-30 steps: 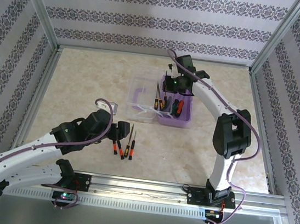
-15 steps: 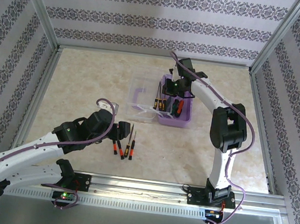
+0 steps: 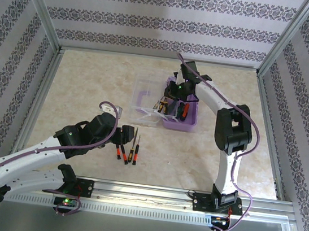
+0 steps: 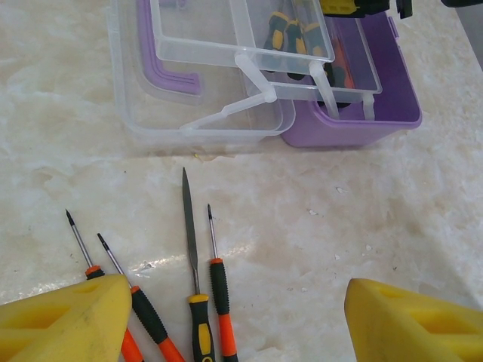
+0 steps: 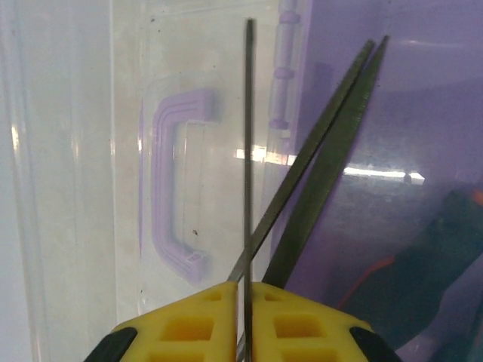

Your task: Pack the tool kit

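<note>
The box (image 4: 355,124), translucent purple, sits open on the table (image 4: 362,226). Its clear lid (image 4: 151,113) lies flat just left of the box, joined to it along the hinge, and the purple handle (image 4: 170,72) shows through it. A clear tray (image 4: 226,34) stands raised over the box and lid on thin clear arms. Tools with yellow-and-black handles (image 4: 290,34) lie at the tray's right end, and an orange one (image 4: 341,64) lies deeper in the box.

On the near side of the box, apart from it, four tools lie loose side by side with their tips pointing toward the lid. Three are screwdrivers (image 4: 217,279) with orange-and-black handles. The fourth is a file (image 4: 189,226) with a yellow-and-black handle.

The left gripper (image 4: 241,332) hovers over the handle ends of these four, nearer than the box. Its yellow fingers (image 4: 68,320) are spread wide and hold nothing.

The right gripper (image 5: 243,290) is above the box's left edge, looking down on the hinge and the lid's handle. Its fingers stand nearly together, with a thin shaft (image 5: 247,151) in the slit between them, running out over the lid. Whether the pads press on it cannot be told. Two flat dark blades (image 5: 324,143) cross just right of the shaft, over the box's purple inside, and their lower ends vanish at the fingers.
</note>
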